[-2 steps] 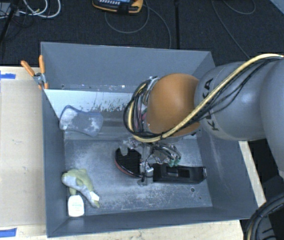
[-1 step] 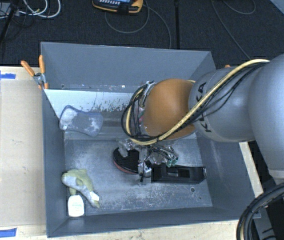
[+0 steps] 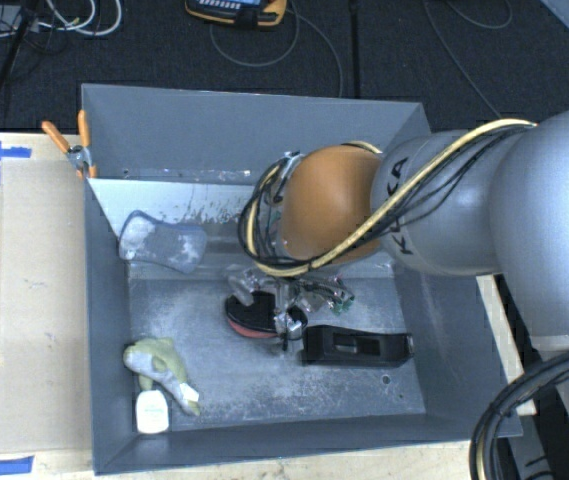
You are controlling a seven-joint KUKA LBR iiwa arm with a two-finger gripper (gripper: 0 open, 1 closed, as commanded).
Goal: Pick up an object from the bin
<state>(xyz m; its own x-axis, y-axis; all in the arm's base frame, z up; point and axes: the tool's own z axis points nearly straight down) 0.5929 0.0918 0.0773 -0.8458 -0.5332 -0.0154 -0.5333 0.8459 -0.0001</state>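
Note:
My gripper (image 3: 286,316) is low in the middle of the bin, under the arm's orange cover. Right at its left side lies a round black thing with a red edge (image 3: 246,318), touching or very close to it. A flat black rectangular block (image 3: 356,348) rests on the floor just right of the gripper. I cannot see anything held.
A crumpled clear plastic piece (image 3: 162,243) leans on the back left wall. At the front left lie a pale yellow-green soft toy (image 3: 159,365) and a small white cap-like thing (image 3: 152,412). The arm covers the bin's right rear.

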